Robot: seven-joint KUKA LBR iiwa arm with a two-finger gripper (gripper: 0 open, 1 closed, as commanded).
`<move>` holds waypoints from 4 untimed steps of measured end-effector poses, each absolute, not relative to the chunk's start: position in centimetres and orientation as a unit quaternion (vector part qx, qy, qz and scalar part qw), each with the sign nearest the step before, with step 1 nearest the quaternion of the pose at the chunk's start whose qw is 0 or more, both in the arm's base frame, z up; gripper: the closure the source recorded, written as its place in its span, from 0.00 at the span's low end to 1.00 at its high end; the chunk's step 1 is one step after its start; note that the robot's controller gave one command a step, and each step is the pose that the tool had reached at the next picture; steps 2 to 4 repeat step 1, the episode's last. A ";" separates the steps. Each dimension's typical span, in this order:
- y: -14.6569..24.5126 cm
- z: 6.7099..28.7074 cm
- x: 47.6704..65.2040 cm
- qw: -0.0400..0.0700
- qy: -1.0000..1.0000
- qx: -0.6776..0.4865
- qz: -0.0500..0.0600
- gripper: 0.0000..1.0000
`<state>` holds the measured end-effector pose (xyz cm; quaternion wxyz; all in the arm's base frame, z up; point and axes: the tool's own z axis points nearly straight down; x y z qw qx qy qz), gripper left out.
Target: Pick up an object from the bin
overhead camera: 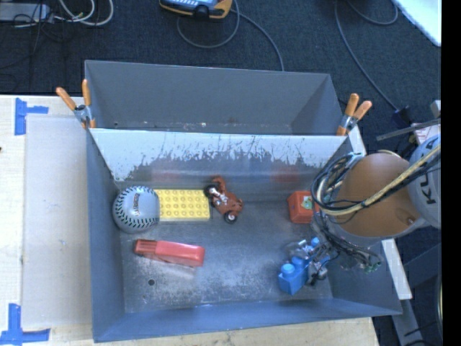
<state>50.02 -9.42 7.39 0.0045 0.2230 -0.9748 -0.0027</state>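
Near lower-right corner of bin (216,99), gripper (315,259) hangs low just beside small blue toy (291,277); whether it is open, or grips anything, cannot tell. Orange block (300,207) near. Further left: toy car (224,199), yellow brick (184,205).

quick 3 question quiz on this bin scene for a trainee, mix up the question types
1. True or false: the yellow studded plate lies against the right wall of the bin.
2. What colour is the thing lying nearest the hand? A red, B blue, C yellow.
3. Name the thing just left of the yellow studded plate.

Key
1. False: it lies in the left half.
2. B: the blue toy lies right by the hand, in the near right corner.
3. The grey-and-white ball.
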 end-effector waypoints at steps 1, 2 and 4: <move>-9.3 9.5 49.9 0.007 -0.975 0.223 -0.004 1.00; -9.3 9.5 49.9 0.007 -0.975 0.223 -0.004 1.00; -9.3 9.5 49.9 0.007 -0.975 0.223 -0.004 1.00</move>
